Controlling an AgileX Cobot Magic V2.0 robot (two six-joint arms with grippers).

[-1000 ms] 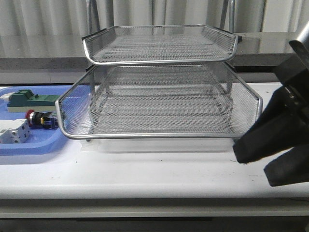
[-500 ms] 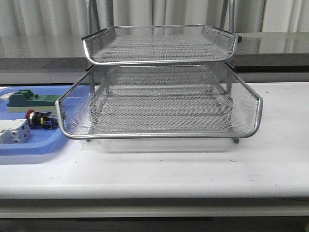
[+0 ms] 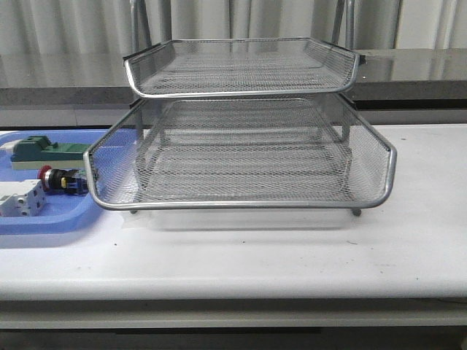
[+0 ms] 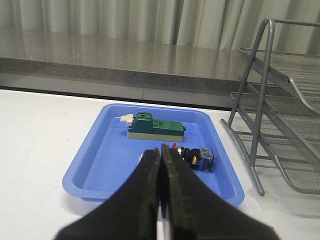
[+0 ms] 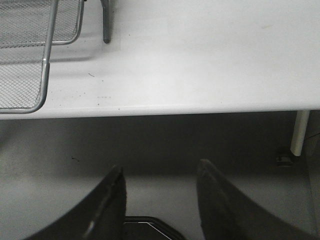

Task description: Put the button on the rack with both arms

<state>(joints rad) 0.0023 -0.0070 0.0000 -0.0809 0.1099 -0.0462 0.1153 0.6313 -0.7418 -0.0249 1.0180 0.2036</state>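
Left wrist view shows the left gripper (image 4: 161,200) pressed shut, so it should open wide before reaching the button (image 4: 192,155) in the blue tray (image 4: 95,165), frame center; the right gripper (image 5: 160,200) is closing.

The white bench (image 3: 292,262) carries the rack (image 3: 241,197) at its middle and a blue tray (image 3: 44,219) at left.

You see a rack (image 3: 241,157) of fine silver wire mesh with polished metal rims that catch the light. The tray (image 4: 107,155) beside it looks like smooth blue plastic with a soft sheen. The button (image 3: 47,175) has a glossy red cap. The tabletop (image 3: 241,259) is smooth, matt white. Both tools, left (image 4: 161,172) and right (image 5: 160,197), look like matt black plastic.
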